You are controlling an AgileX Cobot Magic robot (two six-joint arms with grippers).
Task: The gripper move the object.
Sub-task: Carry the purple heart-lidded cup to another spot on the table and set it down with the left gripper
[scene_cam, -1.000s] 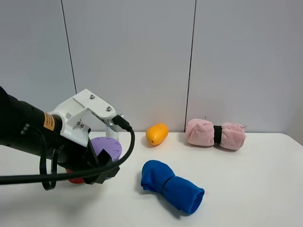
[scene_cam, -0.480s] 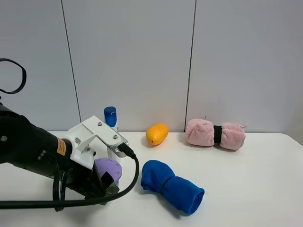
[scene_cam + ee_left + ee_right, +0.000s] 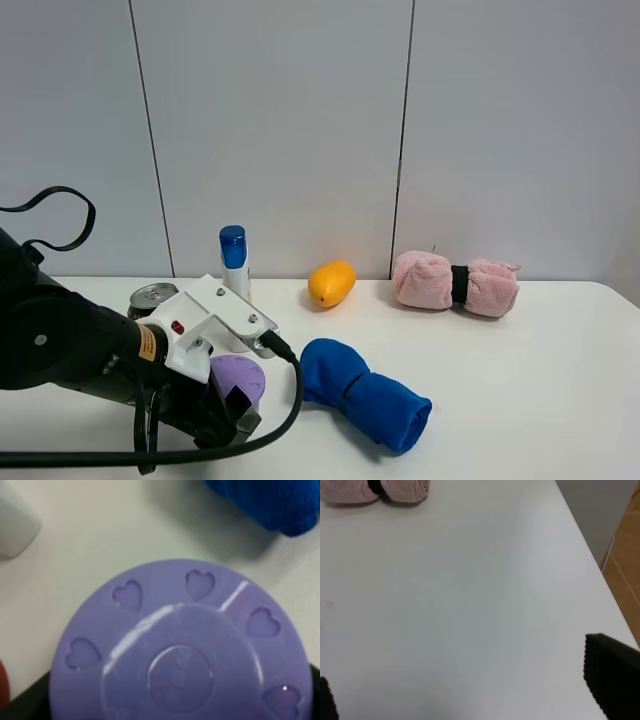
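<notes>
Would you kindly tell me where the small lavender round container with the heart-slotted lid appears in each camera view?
Exterior high: the lavender container sits low on the left, just beside the rolled blue cloth.
Left wrist: the container fills most of the picture, lid facing the camera.
Right wrist: not in it.
Shared landmark: the blue cloth also shows in the left wrist view.

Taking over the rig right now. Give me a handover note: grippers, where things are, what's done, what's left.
Grippers: left gripper is shut on the container. Right gripper is open and holds nothing, over the table's right side.
Things: the container is at front left, close beside the blue cloth and in front of the can.
Done: container grasped.
Left: set it down and release. I cannot tell whether it is touching the table.
</notes>
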